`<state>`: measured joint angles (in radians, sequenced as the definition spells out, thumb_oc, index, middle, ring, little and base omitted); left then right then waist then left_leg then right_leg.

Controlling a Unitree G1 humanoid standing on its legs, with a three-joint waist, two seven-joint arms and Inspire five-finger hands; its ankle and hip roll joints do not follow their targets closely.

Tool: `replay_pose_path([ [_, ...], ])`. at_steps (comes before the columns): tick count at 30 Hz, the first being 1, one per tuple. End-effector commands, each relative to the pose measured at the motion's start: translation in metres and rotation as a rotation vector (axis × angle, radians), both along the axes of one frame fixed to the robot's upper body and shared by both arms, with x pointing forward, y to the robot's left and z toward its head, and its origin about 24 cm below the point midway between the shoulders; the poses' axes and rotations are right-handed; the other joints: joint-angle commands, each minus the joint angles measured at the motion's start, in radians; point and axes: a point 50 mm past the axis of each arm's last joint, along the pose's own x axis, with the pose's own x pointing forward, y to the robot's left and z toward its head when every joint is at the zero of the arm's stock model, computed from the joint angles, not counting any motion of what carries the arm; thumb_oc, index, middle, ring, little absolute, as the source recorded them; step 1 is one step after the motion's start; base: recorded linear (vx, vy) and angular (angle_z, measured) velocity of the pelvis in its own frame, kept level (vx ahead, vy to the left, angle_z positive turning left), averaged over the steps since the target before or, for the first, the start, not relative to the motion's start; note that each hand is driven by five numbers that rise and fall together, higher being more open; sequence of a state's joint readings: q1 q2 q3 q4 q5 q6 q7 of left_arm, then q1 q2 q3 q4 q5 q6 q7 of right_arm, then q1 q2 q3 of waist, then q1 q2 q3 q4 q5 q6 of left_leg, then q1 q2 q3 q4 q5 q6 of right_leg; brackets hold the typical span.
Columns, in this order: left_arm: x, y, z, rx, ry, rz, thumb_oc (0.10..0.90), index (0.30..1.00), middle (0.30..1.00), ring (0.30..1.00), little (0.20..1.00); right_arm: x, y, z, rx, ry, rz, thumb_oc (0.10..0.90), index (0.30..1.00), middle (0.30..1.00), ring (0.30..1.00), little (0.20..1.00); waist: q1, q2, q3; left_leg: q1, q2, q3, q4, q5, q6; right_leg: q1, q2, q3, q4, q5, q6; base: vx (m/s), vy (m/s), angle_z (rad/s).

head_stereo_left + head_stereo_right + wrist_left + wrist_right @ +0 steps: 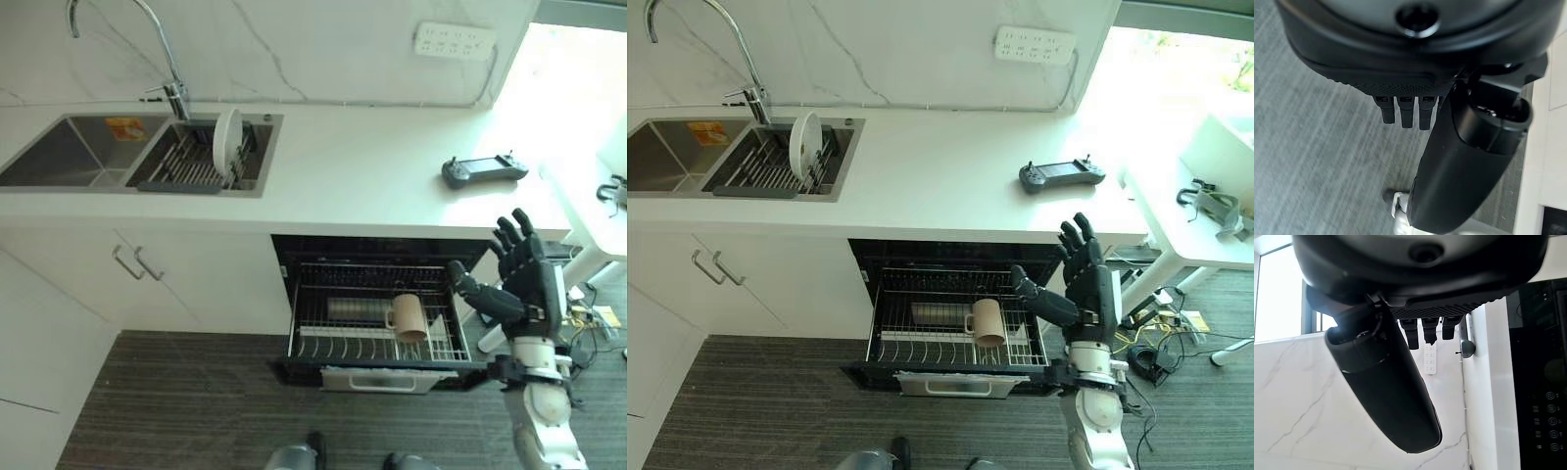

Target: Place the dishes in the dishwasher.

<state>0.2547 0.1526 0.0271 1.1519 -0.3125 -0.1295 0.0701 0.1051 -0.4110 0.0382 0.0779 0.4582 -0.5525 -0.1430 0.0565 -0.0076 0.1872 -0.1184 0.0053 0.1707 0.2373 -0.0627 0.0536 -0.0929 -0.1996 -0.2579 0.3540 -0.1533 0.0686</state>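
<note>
The sink (59, 152) is cut off at the left edge of the head views. The white plate (227, 140) stands edge-on in the drying rack (191, 162), its lower part hidden. The dishwasher (377, 250) interior behind the pulled-out rack (372, 328) is too dark to tell.

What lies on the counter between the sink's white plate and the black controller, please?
Nothing: between the white plate in the sink rack and the black controller the white counter is bare, as both eye views show.

Access to the pulled-out dishwasher rack (377, 338)

Rack open from above; a mug (409, 316) stands right of mid-rack, a flat grey thing to its left. Surface (372, 166) edge overhangs the rack's rear. Right hand (519, 279), fingers spread, holds nothing, just beside the rack's right edge.
</note>
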Motion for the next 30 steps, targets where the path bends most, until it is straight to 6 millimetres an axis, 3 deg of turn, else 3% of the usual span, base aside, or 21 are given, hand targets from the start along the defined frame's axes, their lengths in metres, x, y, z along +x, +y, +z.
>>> replay_pose_path([
  [1,0.038,0.014,0.006,-0.072,-0.137,0.037,0.800,0.900,0.900,0.900,0.900,0.014,-0.003,0.066,-0.008,-0.307,0.029,0.800,0.900,0.900,0.900,0.900,-0.007,0.005,0.016,0.056,0.066,-0.014,0.063,-0.237,-0.031,0.069,0.008,-0.020,-0.054,-0.101,0.038,0.00,-0.036,-0.08],
  [7,0.057,0.008,0.009,-0.030,-0.171,-0.095,0.800,0.900,0.900,0.900,0.900,0.014,0.000,0.062,-0.006,-0.280,0.038,0.800,0.900,0.900,0.900,0.900,-0.014,0.005,0.017,0.053,0.069,-0.012,0.063,-0.236,-0.033,0.065,0.009,-0.021,-0.054,-0.100,0.036,0.00,-0.022,-0.03],
  [15,0.071,0.019,0.015,0.130,-0.151,-0.233,0.800,0.900,0.900,0.900,0.900,0.013,0.002,0.060,-0.023,-0.261,0.048,0.800,0.900,0.900,0.900,0.900,-0.032,0.018,0.017,0.053,0.074,-0.010,0.063,-0.230,-0.040,0.063,0.017,-0.013,-0.054,-0.105,0.027,0.00,0.000,0.00],
  [22,0.088,0.045,0.031,0.340,-0.237,-0.198,0.800,0.900,0.900,0.900,0.900,0.014,-0.001,0.060,-0.044,-0.257,0.061,0.800,0.900,0.900,0.900,0.900,-0.041,0.025,0.016,0.053,0.077,-0.012,0.063,-0.225,-0.047,0.063,0.022,-0.008,-0.054,-0.110,0.022,0.00,0.005,0.00],
  [25,0.101,0.049,0.040,0.425,-0.295,-0.227,0.800,0.900,0.900,0.900,0.900,0.014,0.001,0.059,-0.048,-0.257,0.069,0.800,0.900,0.900,0.900,0.900,-0.041,0.026,0.017,0.050,0.077,-0.015,0.063,-0.222,-0.049,0.062,0.023,-0.008,-0.054,-0.109,0.021,0.00,0.000,0.00],
  [30,0.113,0.048,0.046,0.425,-0.361,-0.221,0.800,0.900,0.900,0.900,0.900,0.014,0.001,0.057,-0.050,-0.252,0.073,0.800,0.900,0.900,0.900,0.900,-0.041,0.027,0.017,0.048,0.079,-0.016,0.063,-0.221,-0.050,0.059,0.024,-0.008,-0.054,-0.109,0.021,0.00,0.000,0.00],
])
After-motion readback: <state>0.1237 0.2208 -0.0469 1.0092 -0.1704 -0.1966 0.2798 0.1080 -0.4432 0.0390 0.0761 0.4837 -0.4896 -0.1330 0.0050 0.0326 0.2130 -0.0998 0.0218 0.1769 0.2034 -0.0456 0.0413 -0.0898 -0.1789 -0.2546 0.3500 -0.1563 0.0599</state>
